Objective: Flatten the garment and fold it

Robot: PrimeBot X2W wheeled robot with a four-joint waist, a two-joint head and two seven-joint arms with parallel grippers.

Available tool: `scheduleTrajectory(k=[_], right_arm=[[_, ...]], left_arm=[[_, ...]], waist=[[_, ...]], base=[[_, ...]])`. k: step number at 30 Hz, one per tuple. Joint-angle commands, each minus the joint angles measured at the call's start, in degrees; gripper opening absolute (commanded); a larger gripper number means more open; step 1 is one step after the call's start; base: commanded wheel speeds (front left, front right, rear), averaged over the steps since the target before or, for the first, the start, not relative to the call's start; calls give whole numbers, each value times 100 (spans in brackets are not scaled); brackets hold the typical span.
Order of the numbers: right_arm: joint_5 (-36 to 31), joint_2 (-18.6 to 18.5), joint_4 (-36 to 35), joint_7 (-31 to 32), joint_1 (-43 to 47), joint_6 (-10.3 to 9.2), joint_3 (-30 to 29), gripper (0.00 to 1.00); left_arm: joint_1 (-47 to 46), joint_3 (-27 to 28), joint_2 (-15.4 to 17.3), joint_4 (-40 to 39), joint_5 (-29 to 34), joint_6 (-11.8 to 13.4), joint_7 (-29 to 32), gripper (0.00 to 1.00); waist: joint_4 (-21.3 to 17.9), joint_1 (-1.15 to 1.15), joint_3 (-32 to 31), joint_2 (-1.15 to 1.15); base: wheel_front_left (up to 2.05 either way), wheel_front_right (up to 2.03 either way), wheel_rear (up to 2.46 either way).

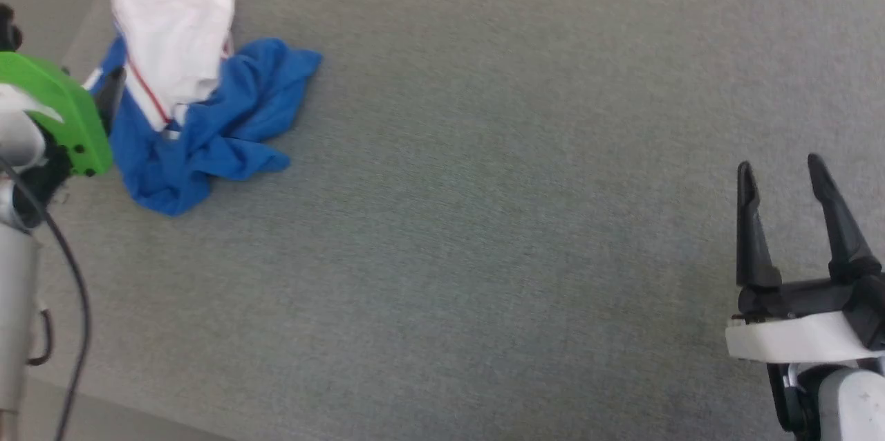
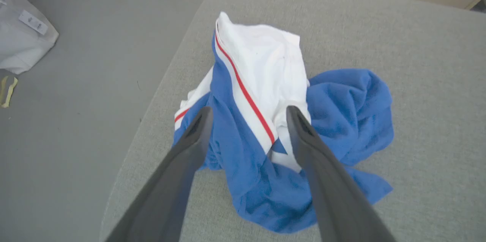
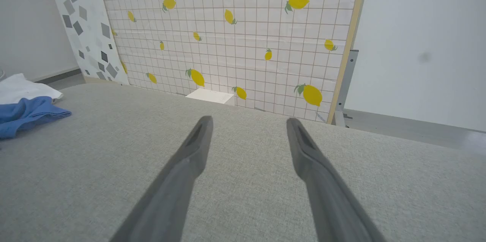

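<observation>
Your shirt [image 1: 207, 130] lies crumpled near a rounded corner of the grey table [image 1: 484, 233], at its left edge, with a white sleeve and its red stripe heaped over the blue body. Your left pincer [image 2: 246, 113] is spread just over the heap, one finger to each side; you cannot tell whether it touches the cloth. Your right pincer [image 1: 780, 164] is spread and holds nothing, over bare table well apart from the shirt. Beyond the table stand a lemon-patterned panel [image 3: 235, 37] and a white box [image 3: 210, 96]; a white bundle [image 2: 19, 41] sits on the floor [image 2: 83, 82].
</observation>
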Motion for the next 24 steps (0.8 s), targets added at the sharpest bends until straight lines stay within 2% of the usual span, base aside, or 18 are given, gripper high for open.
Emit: scheduleTrajectory(k=[1, 4, 9, 12, 18, 19, 20, 24], right_arm=[[-37, -4, -61, -34, -154, -10, 8, 100], [-44, -4, -117, -34, -302, -10, 2, 100], [-39, -4, -158, -34, -480, -10, 12, 100], [-18, -4, -170, -34, -560, -10, 40, 100], [16, -4, -154, -34, -620, -10, 114, 100], [19, -4, -139, -34, -612, -10, 120, 100], [16, -4, -120, -34, -601, -10, 122, 100], [22, -4, -61, -34, -548, -10, 131, 100]], left_arm=[[-108, -118, 223, 59, -300, -20, 339, 100], [-170, -334, 625, 143, -848, -21, 1070, 100], [-296, -529, 983, 294, -1305, -21, 1800, 100], [-370, -591, 1024, 573, -1407, -18, 2132, 100], [-364, -982, 1096, 1023, -1152, -18, 2475, 100], [-370, -1002, 1085, 1066, -1155, -19, 2463, 35], [-381, -1031, 1062, 1120, -1161, -19, 2446, 0], [-419, -1153, 1110, 1187, -1231, -20, 2359, 0]], waist=[[-553, -1, 600, 0], [-735, -1, 869, 0], [-975, -1, 1217, 0], [-1106, -1, 1360, 0], [-1247, -1, 1390, 0], [-1252, -1, 1367, 0], [-1244, -1, 1319, 0], [-1199, -1, 1080, 0]], base=[[0, 0, 0], [0, 0, 0], [0, 0, 0], [0, 0, 0], [0, 0, 0], [0, 0, 0], [0, 0, 0], [0, 0, 0]])
